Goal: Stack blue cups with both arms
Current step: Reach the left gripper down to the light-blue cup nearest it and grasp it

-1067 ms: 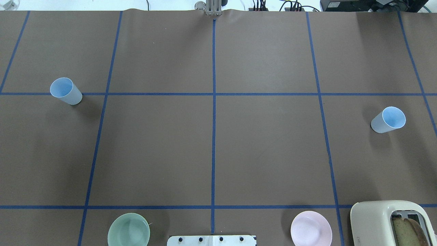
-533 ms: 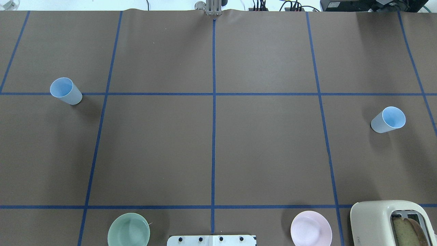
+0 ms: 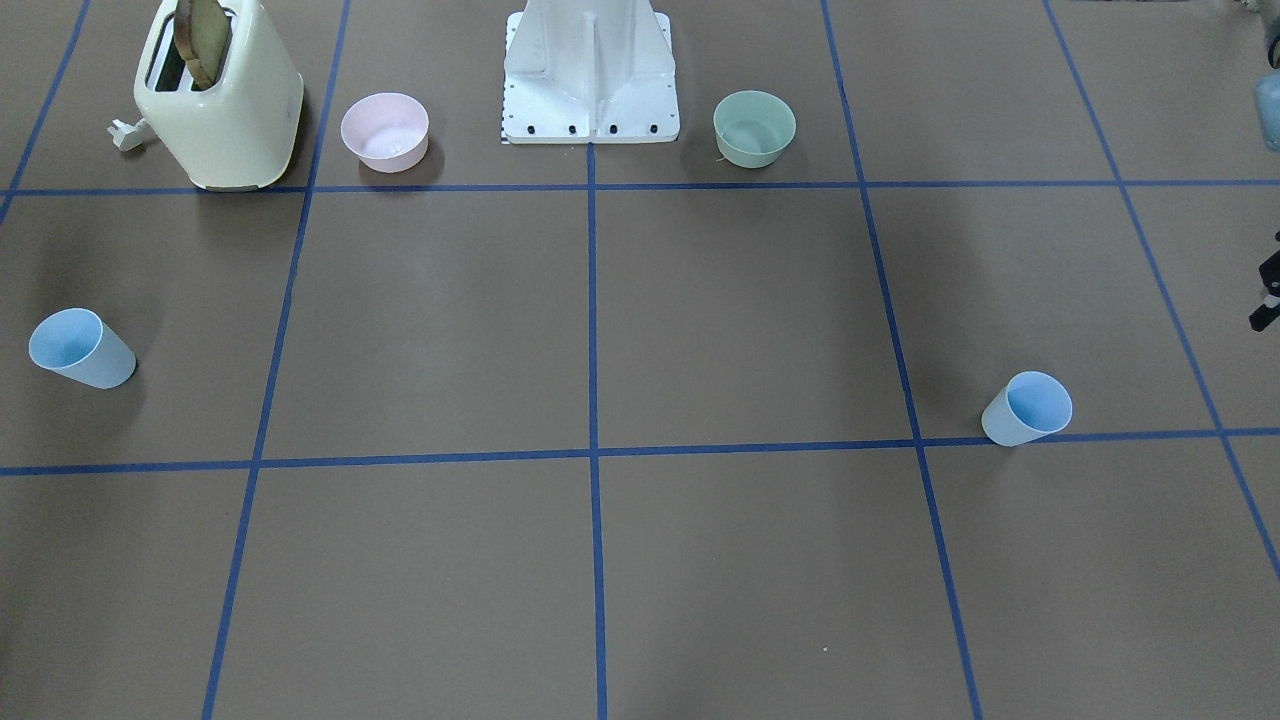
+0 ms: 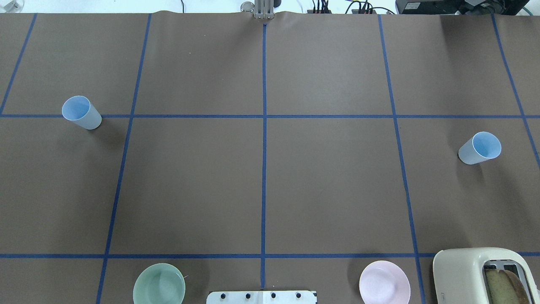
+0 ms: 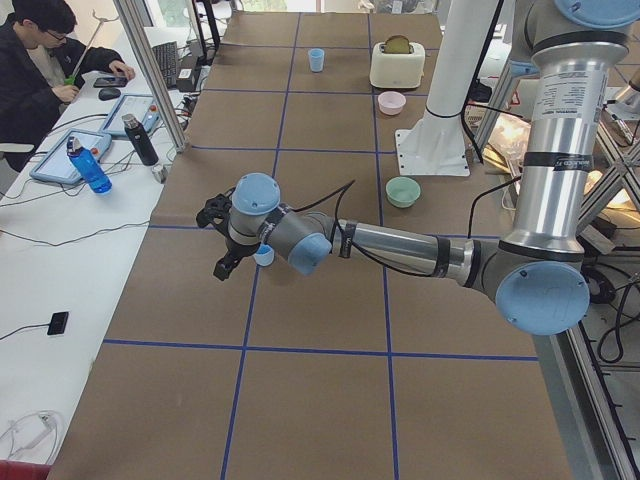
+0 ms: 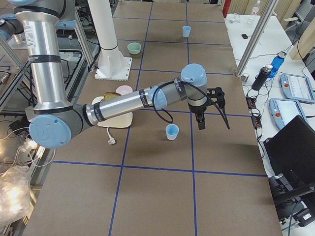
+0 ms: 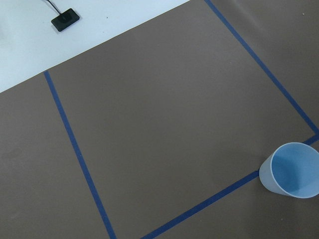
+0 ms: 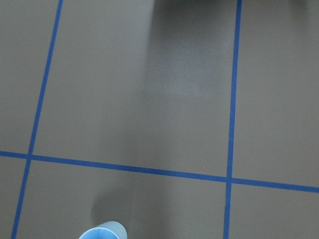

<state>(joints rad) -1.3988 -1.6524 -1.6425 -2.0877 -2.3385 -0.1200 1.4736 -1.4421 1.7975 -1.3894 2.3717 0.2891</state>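
Two light-blue cups stand upright and far apart. One cup is at the table's left, on a blue tape line. The other cup is at the right. Neither gripper shows in the overhead view. In the exterior left view my left gripper hovers above the table right beside the left cup. That cup sits at the lower right of the left wrist view. In the exterior right view my right gripper hovers a little past the right cup. Both grippers are open.
A cream toaster with bread, a pink bowl and a green bowl stand along the near edge beside the white pedestal base. A seated operator with tablets and bottles is at the side table.
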